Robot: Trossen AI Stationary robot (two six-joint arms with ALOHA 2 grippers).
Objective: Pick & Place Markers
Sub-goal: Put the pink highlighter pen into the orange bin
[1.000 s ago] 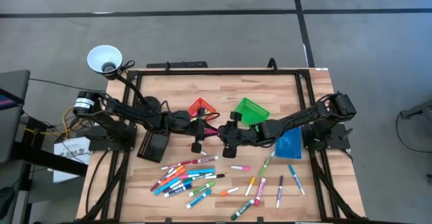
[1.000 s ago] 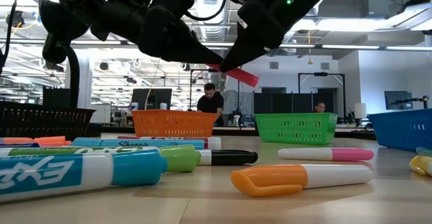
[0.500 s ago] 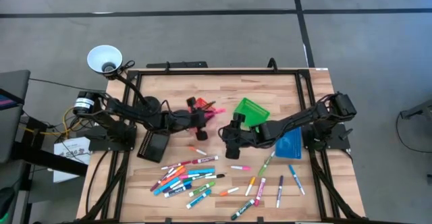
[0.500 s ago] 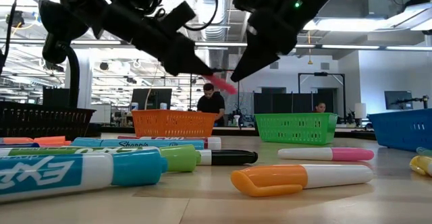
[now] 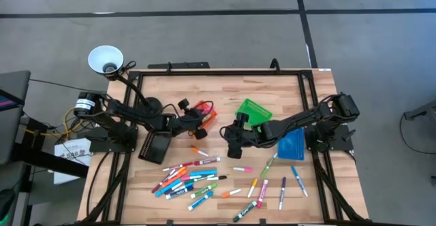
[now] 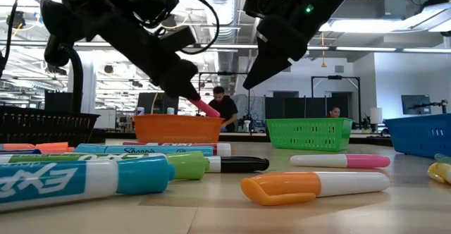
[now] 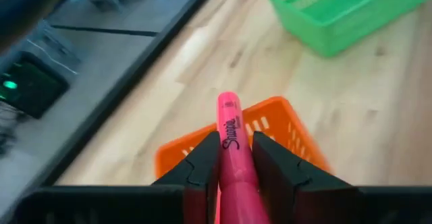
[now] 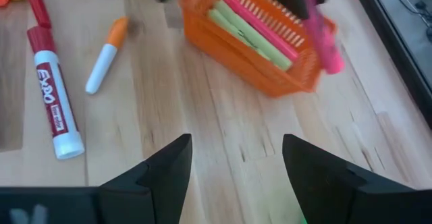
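Observation:
My left gripper (image 7: 234, 166) is shut on a pink marker (image 7: 231, 137) above the orange bin (image 5: 204, 112), which holds pink and green markers (image 8: 251, 27). In the low view the pink marker (image 6: 206, 108) slants down to the orange bin's rim (image 6: 177, 120). My right gripper (image 8: 236, 160) stands open and holds nothing, just right of that bin, at the table's middle (image 5: 234, 136). Many more markers (image 5: 194, 178) lie flat along the near half of the table. My left gripper pinches the pink marker's barrel (image 7: 235, 158) between its two fingers. The marker lies along the fingers and sticks out past their tips. The fingers come from the table's left, slanting down. The marker is clear of the table, its free end (image 6: 212, 112) at the orange bin's rim.
A green bin (image 5: 253, 111) and a blue bin (image 5: 291, 145) stand to the right, the blue one under my right arm. A black bin (image 5: 155, 146) is at the left. A red Expo marker (image 8: 54, 102) and an orange-capped marker (image 8: 106, 55) lie near the orange bin.
My left gripper has carried the pink marker away from my right gripper, toward the table's far left and the orange bin. It has turned and tipped, so the marker now slants down at the bin. My right gripper has stayed in place.

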